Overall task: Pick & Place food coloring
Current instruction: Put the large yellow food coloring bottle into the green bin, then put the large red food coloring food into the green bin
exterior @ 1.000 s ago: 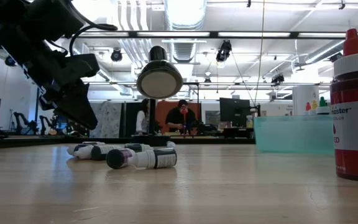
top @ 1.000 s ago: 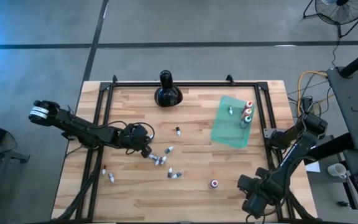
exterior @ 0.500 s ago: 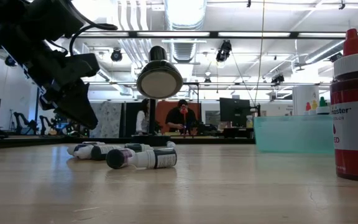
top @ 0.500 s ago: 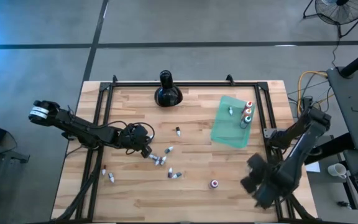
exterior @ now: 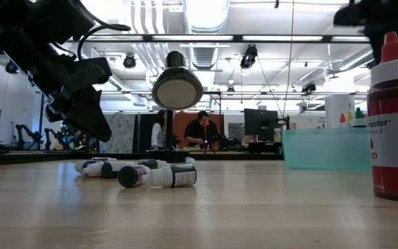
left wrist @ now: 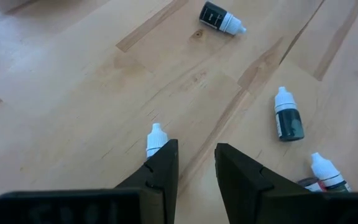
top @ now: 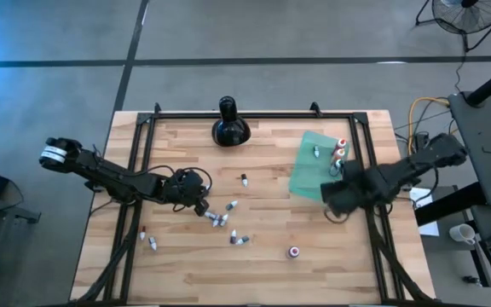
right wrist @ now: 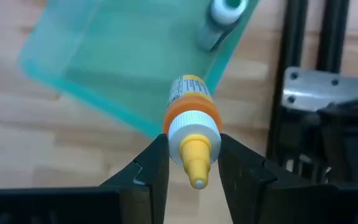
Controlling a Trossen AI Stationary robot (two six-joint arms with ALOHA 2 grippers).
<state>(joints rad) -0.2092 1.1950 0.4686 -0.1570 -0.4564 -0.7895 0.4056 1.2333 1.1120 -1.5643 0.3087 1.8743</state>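
From above, the right gripper [top: 335,193] is now hanging at the near corner of the teal-green tray [top: 309,179], having swung up from the table's front right edge within the last second; the left gripper [top: 199,205] is staying put near the middle of the table [top: 262,256], just beside a loose scatter of small vials [top: 220,220]. Several bottles are already standing on the tray [top: 339,153], and one red-capped bottle [top: 294,251] is sitting alone near the front. At table height, that red bottle [exterior: 394,131] is looming at the right, a cluster of vials [exterior: 159,176] is lying on the wood, and the left arm is poised above them. Through the left wrist camera, its jaws are slightly parted, empty, with one white-tipped vial [left wrist: 155,138] just beyond the fingers. Through the right wrist camera, the jaws are clenched on an orange-and-yellow dropper bottle [right wrist: 190,124], with the tray behind it. My reading: this bottle is about to be set down on the tray, while many vials are waiting.
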